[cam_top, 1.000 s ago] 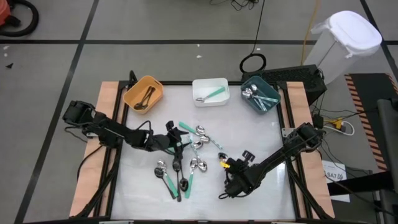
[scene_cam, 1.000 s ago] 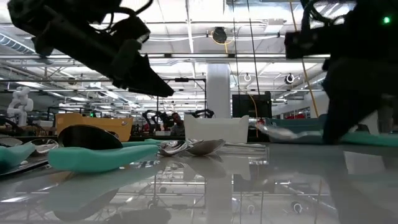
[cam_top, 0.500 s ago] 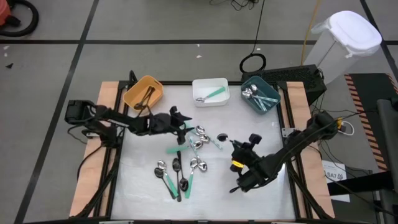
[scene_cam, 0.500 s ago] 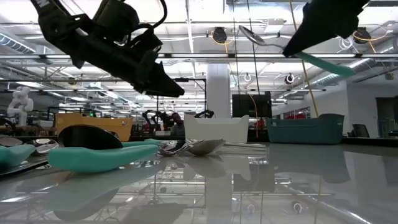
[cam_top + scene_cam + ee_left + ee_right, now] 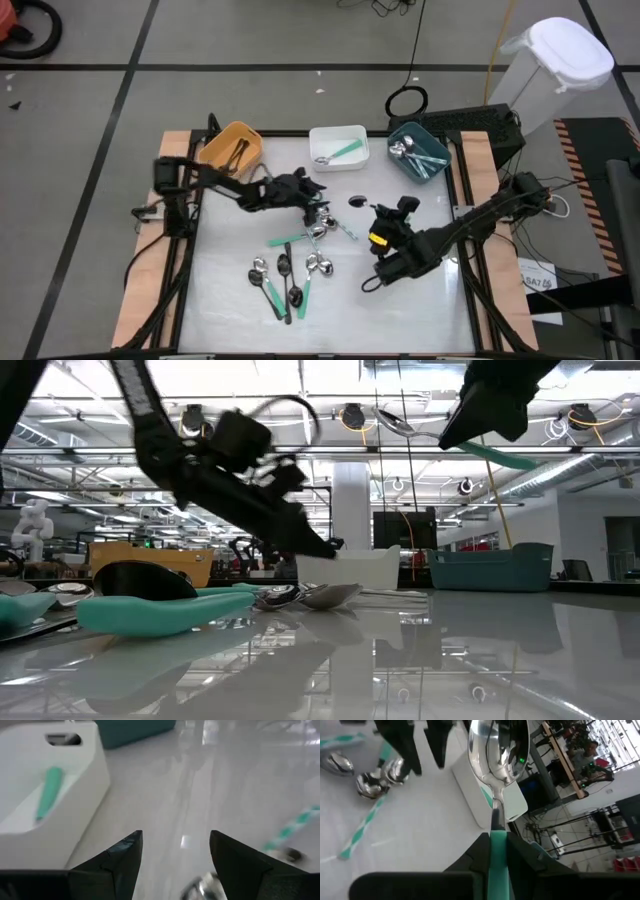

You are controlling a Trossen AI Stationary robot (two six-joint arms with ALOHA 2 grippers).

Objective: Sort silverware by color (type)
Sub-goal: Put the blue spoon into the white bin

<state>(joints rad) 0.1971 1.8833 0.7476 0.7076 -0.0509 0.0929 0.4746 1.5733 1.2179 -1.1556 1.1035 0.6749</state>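
Observation:
My right gripper (image 5: 392, 212) is shut on a spoon with a mint-green handle (image 5: 497, 855) and a shiny bowl (image 5: 497, 750), held in the air right of the table's middle. My left gripper (image 5: 318, 195) stands open above the table between the white bin (image 5: 338, 147) and a cluster of spoons (image 5: 322, 222), with nothing between its fingers (image 5: 125, 857). More spoons (image 5: 290, 278) with black, mint-green and silver handles lie flat on the white table. The orange bin (image 5: 231, 150) and the teal bin (image 5: 418, 152) hold spoons. The white bin holds one mint-handled spoon (image 5: 50, 790). My right gripper pinches the spoon's mint-green handle (image 5: 497, 842) between its two fingers, close to where the handle meets the metal neck. The spoon runs forward out of the fingers, bowl ahead. It is lifted clear of the table, and the handle's free end (image 5: 505, 458) sticks out behind the gripper.
The three bins stand in a row along the far edge. Bare white table lies on the right and near the front edge (image 5: 400, 320). A white lidded can (image 5: 555, 70) and cables are on the floor beyond the table's far right corner.
My right gripper has risen from the table with the mint-handled spoon, rolled its wrist and gone toward the far edge; the spoon now hangs clear. My left gripper, still open, has swung from the table's left toward the far edge and right, and come lower near the white bin.

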